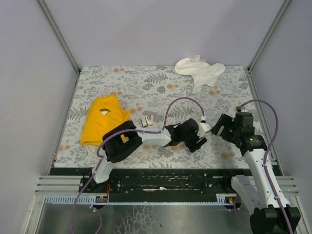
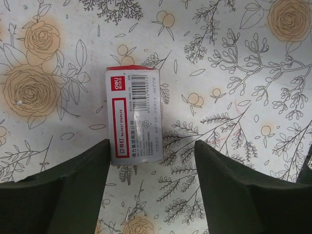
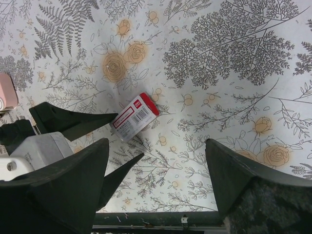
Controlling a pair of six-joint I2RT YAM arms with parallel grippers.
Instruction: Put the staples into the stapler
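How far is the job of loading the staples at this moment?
Done: nothing yet. The staple box lies closed on the table, and the pink stapler sits apart, untouched. In hand: the left gripper is open around the box's near end, not clamped on it; the right gripper is open and empty. Remaining: grip the box, take out a strip, open the stapler, load it.
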